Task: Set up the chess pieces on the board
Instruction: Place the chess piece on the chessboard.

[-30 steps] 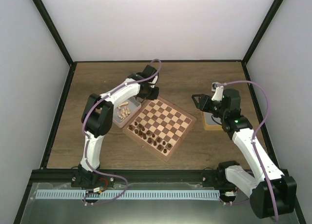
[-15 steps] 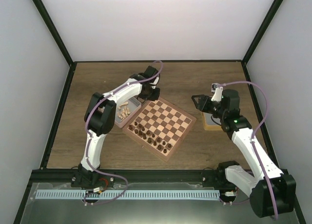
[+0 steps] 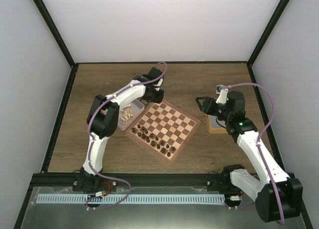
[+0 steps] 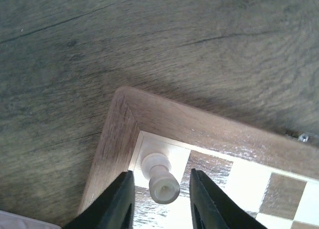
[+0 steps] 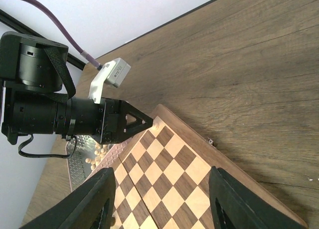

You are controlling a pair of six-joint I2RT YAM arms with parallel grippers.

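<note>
Left gripper (image 4: 160, 173) is down at the 12 o'clock corner of the board (image 4: 119, 134), and a light piece (image 4: 160, 181) stands on the corner square right between its fingers. The jaws are only narrowly parted, with a sliver of daylight on each side of the piece's head, so by the look of it nothing is pinching it.

Here's the danger. That piece is tiny and slim, and whether it stands dead upright or leans a touch I cannot tell from the wrist view. If the arm rises at a slant or drifts sideways, one of the fingers (image 4: 119, 204) clips the head, and the piece topples and maybe rolls over the rim. Opening wider before lifting looks like the safe call.

At 3 o'clock of the board, the right gripper (image 3: 204, 105) hovers above a small tray (image 3: 215, 126), jaws spread wide and empty. It points across the board, so a reach inward while the left arm is over that corner risks a knock between arms.

Dark pieces (image 3: 152, 138) line the 7 o'clock edge. The other light pieces (image 3: 127, 112) lie heaped in the silver tray (image 3: 121, 123) at 9 o'clock, crowded together. A grab there could drag a neighbour out or pinch two at once.
</note>
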